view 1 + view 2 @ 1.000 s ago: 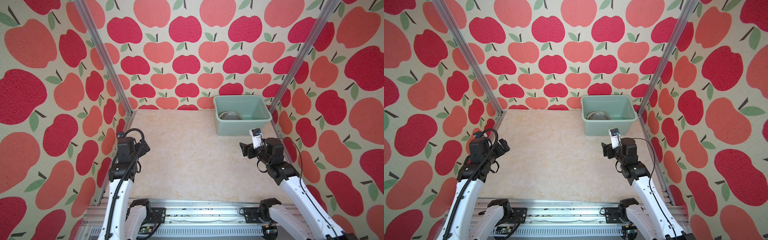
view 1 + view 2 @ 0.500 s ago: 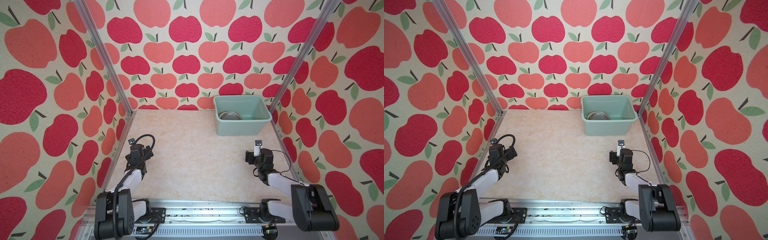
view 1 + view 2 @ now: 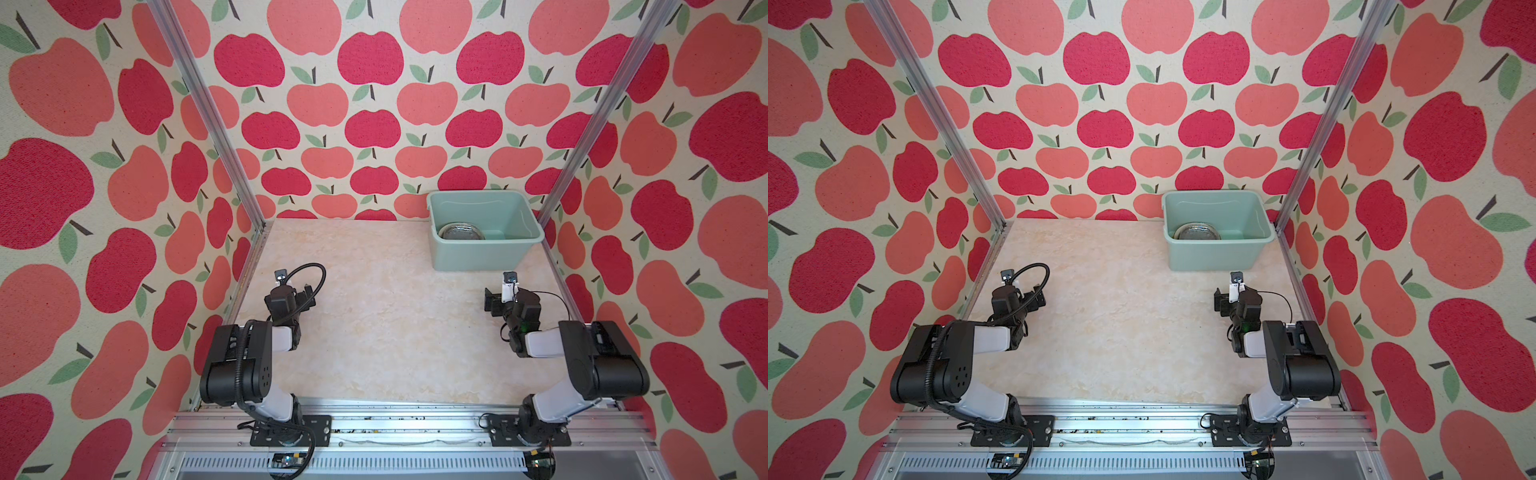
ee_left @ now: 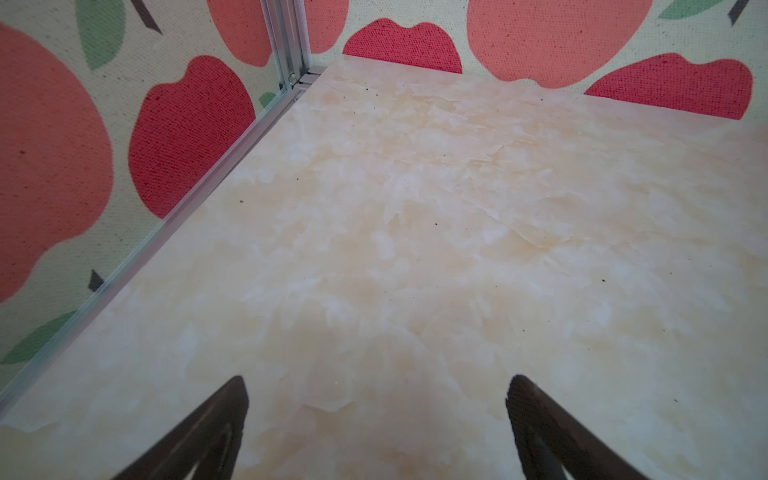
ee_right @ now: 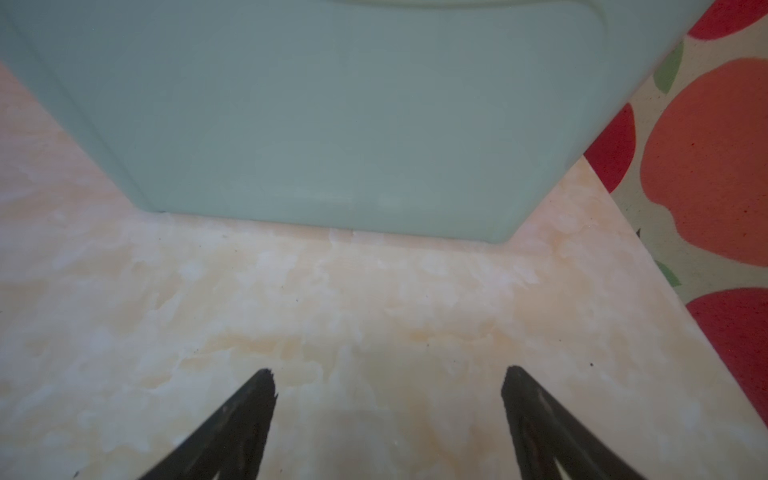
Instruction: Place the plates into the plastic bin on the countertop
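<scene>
Arms folded down, mint bin, glass plate

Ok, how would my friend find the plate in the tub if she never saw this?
Look at the beige countertop between the apple walls and find the mint-green plastic bin in its far right corner. The plate lies inside, toward the left end. It is the only round, glassy-grey thing there.

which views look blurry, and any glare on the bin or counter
Right wrist view: the plastic bin wall looks soft and hazy. Left wrist view: the countertop is sharp mid-frame, softer near the lens. Both top views: crisp, evenly lit, faint sheen on the glass plate.
</scene>
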`<action>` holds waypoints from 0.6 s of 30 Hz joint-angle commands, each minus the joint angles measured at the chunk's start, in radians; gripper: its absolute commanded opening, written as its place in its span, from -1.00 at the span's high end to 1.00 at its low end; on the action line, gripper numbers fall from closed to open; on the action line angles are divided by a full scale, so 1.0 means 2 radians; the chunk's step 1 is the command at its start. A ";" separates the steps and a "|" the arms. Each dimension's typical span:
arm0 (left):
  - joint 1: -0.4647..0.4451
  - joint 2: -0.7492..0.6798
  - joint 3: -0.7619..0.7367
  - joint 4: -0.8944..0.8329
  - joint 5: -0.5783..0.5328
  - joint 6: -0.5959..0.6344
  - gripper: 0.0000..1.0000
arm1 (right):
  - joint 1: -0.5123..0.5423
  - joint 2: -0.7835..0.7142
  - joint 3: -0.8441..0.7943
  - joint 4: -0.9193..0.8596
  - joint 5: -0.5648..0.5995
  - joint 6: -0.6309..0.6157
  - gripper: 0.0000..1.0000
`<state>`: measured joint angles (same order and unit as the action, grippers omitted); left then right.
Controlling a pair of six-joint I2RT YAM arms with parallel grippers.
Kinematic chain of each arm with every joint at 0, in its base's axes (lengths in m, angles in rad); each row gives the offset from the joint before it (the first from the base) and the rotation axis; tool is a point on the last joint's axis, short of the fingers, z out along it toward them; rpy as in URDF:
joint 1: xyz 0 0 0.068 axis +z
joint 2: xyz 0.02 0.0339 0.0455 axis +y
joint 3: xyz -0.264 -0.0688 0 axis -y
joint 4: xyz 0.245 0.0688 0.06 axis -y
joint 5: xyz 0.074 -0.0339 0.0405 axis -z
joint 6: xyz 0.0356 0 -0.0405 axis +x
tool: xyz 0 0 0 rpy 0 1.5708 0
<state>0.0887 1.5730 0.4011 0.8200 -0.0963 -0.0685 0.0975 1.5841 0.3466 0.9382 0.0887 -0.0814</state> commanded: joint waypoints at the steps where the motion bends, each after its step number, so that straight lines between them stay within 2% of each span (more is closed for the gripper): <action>1: 0.005 0.005 -0.011 0.050 0.005 0.006 -0.99 | -0.007 -0.005 0.014 0.007 0.002 0.002 -0.93; 4: 0.002 0.020 -0.020 0.093 0.001 0.015 -0.99 | -0.022 -0.003 0.013 0.011 -0.007 0.016 -0.99; 6: -0.002 0.015 -0.015 0.073 -0.004 0.016 -0.99 | -0.021 0.001 0.010 0.025 -0.008 0.014 -0.99; 10: -0.020 0.021 -0.019 0.093 -0.015 0.037 -0.98 | -0.021 0.000 0.011 0.020 -0.008 0.014 -0.99; 18: -0.020 0.021 -0.019 0.091 -0.016 0.037 -0.98 | -0.016 0.003 0.015 0.015 -0.004 0.008 -0.99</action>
<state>0.0502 1.5993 0.3725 0.9699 -0.1165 -0.0086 0.0551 1.5845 0.3573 0.9646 0.0841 -0.0742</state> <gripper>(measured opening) 0.992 0.992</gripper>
